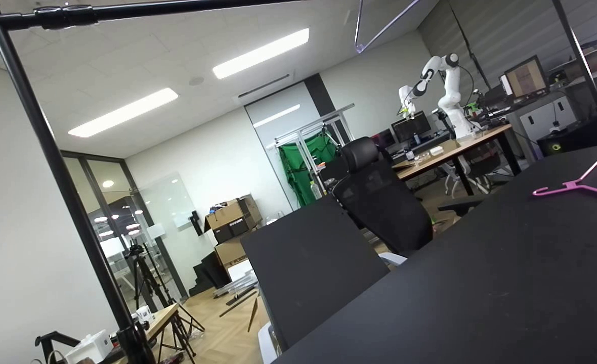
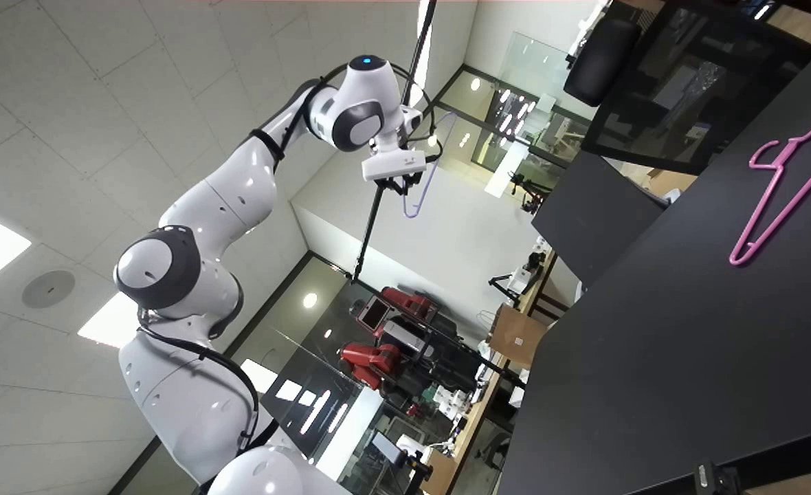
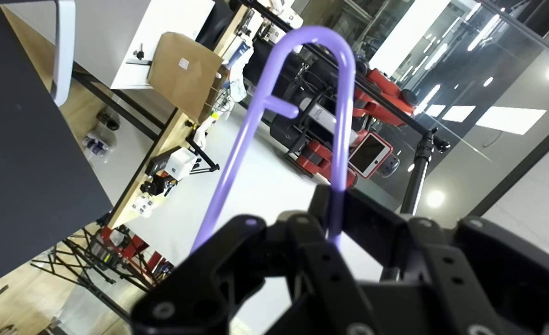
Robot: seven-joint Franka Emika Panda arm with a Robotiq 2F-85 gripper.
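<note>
Black tabletop (image 2: 653,344) fills the lower right in both exterior views. Wood-topped desk (image 1: 488,135) in the background, upper right of an exterior view. White arm (image 2: 227,192) climbs from bottom left to upper centre of an exterior view. Second white arm (image 1: 452,93) stands on that desk. Black mesh chair (image 1: 387,202) right of centre, beyond the tabletop edge.

Purple hanger (image 3: 341,135) is in the gripper (image 3: 336,211), up in the air, off the tabletop. Wrist view: rounded end at top centre, two bars running down toward the fingers (image 3: 367,223). In an exterior view its lower end (image 2: 412,214) pokes out just right of the gripper, upper centre; in an exterior view only its bent end (image 1: 360,49) shows, at the top edge right of centre.

Pink hanger (image 1: 572,185) lies on the tabletop, right edge in both exterior views, well apart from the purple one.

Gripper is bottom centre in wrist view, fingers pinched around one bar, the right-hand one there. Left bar passes behind black linkage; contact unclear. Short stub (image 3: 281,107) juts inward off the left bar.
</note>
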